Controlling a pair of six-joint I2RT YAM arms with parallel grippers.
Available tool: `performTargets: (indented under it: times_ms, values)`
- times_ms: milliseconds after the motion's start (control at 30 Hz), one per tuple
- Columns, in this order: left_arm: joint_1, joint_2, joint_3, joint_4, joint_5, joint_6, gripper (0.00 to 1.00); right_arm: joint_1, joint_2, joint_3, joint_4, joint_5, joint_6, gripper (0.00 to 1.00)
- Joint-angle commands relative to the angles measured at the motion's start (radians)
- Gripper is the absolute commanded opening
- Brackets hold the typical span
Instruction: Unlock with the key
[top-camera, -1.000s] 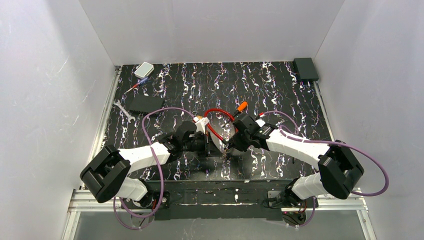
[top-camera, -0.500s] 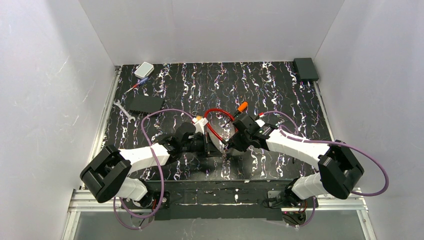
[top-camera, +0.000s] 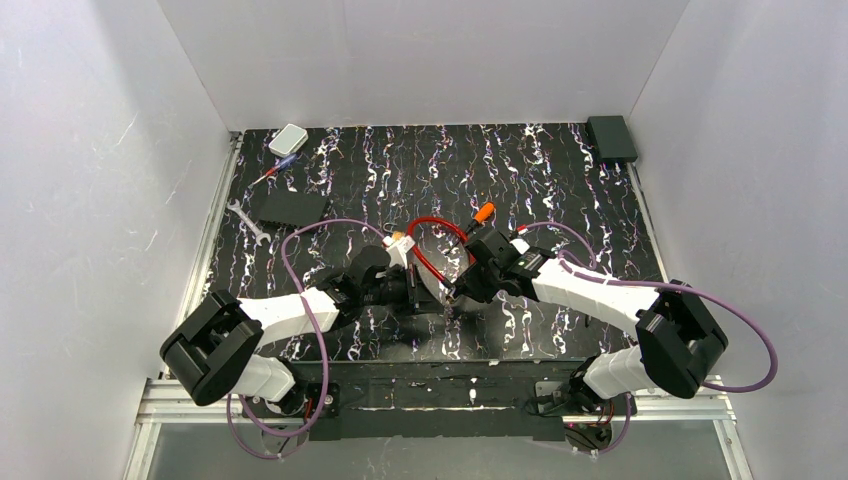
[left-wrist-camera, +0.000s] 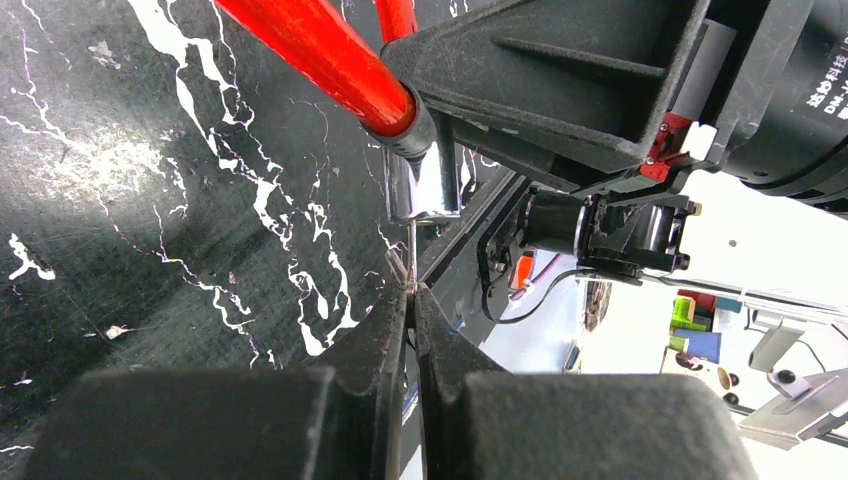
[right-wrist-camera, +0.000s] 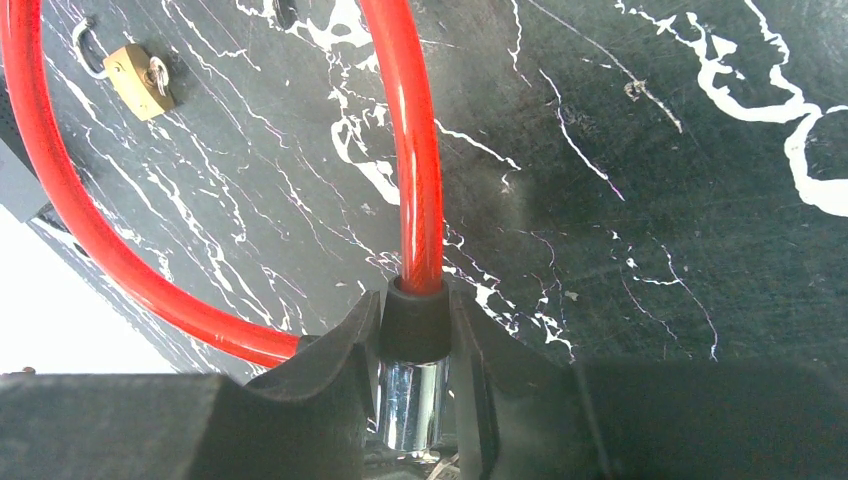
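**Top external view.** The left gripper (top-camera: 425, 295) and right gripper (top-camera: 455, 293) meet near the middle of the table (top-camera: 560, 180), at one end of a red cable lock (top-camera: 438, 222). A screwdriver (top-camera: 484, 212), orange-handled, lies on the table just beyond the right gripper and appears free of both.

**Left wrist view.** The left fingers are pressed together. A thin metal sliver (left-wrist-camera: 411, 250) runs from their tips to the lock's chrome barrel (left-wrist-camera: 425, 185); whether it is gripped cannot be told.

**Right wrist view.** The right jaws are clamped on the lock's black collar, just above the barrel. A brass padlock (right-wrist-camera: 135, 78) lies well apart.

**Hazards.** If the sliver is off-axis it may bend or skate across the barrel face. A sideways push could twist the barrel in its clamp. The lock probably stays fastened until the key is turned.
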Motion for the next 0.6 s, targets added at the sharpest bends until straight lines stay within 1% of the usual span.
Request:
performTargets:
  times_ms: [0,567]
  values:
    - [-0.002,0.007,-0.003,0.014,-0.016,0.006,0.0,-0.001,-0.004,-0.001,0.055,-0.015,0.011,0.01]
    - [0.0,0.05,0.03,0.019,-0.025,-0.015,0.0,0.0,-0.021,-0.038,0.101,-0.035,-0.029,0.01]
